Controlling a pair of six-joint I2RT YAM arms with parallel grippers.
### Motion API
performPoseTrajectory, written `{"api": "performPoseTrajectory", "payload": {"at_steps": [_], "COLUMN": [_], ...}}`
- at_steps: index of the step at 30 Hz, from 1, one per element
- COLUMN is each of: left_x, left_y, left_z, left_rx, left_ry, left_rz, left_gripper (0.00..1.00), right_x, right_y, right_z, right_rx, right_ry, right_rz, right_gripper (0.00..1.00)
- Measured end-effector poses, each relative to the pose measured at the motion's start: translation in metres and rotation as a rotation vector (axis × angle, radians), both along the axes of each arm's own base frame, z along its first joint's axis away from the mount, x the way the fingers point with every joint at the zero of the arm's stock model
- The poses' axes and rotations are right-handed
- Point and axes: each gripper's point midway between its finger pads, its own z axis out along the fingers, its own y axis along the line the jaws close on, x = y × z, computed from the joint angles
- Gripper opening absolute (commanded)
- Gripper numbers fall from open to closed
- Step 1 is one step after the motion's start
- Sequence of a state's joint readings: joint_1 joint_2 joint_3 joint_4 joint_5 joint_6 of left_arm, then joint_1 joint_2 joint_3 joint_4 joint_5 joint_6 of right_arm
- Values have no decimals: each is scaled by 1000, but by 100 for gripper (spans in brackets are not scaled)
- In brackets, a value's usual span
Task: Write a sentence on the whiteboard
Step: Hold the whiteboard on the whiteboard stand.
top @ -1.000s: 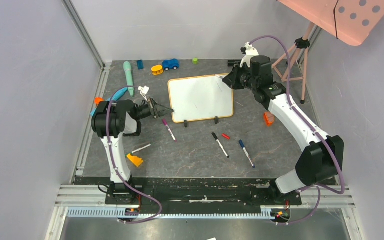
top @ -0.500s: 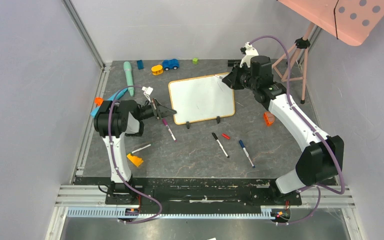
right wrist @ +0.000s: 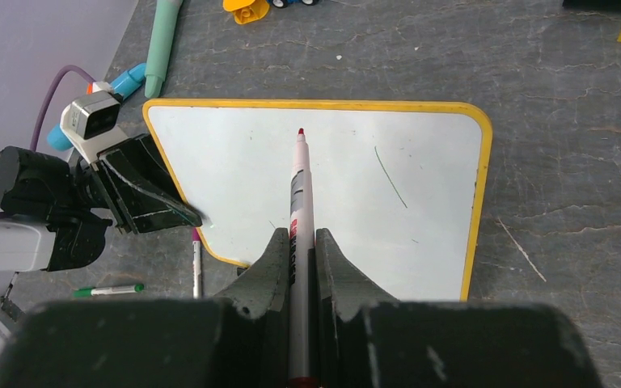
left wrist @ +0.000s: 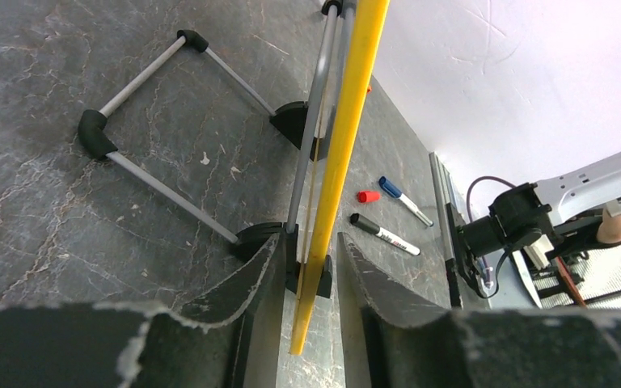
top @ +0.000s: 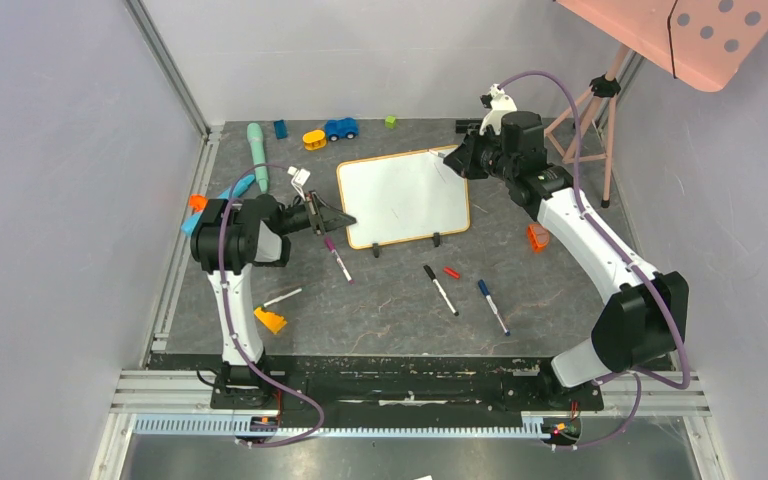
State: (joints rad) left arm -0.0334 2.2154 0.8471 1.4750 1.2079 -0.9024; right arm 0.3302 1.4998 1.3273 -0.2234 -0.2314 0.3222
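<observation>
Top external view: the whiteboard lies at mid-worktop. Its long axis runs 9 to 3 o'clock, with the 3 o'clock end skewed slightly toward 12. The left pincer is at the board's 9 o'clock edge. Since a second ago it has advanced toward 3 o'clock, and the board's near feet have shifted slightly the same way. The right pincer is at the 1 o'clock corner, unmoved.

Left wrist view: the jaws are parted astride the yellow frame edge, with a sliver of gap showing.

Right wrist view: the pincer is clenched on a red-tipped marker, its tip pointing to 12 o'clock over the white surface.
</observation>
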Motion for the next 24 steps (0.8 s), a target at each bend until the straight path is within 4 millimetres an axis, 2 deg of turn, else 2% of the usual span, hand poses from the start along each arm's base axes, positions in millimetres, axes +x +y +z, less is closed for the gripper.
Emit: {"api": "performPoseTrajectory", "payload": {"at_steps": [8, 12, 13, 14, 15, 24], "left_x": [-1, -2, -2, -3, -3, -3], "left_y": [-2, -4, -4, -5, -5, -5], "left_z": [-1, 0, 0, -1, -1, -2], "left_rx": [11, 14, 15, 17, 18, 28], "left_ry": [-33, -45, -47, -53, -55, -87], "left_rz": [-11, -22, -26, -28, -29, -31], "left_gripper": [31, 20, 15, 5, 2, 2], "right_x": [0, -1, -1, -1, -1, -6], "right_y": [0, 1, 1, 1, 1, -1], "right_z": [1, 1, 2, 2, 3, 1], "right_rx": [1, 3, 3, 4, 5, 8], "right_ry": [-1, -2, -3, -5, -8, -10], "right_rz": [1, 4, 5, 4, 5, 7], "right_gripper": [0, 0, 0, 0, 0, 0]}}
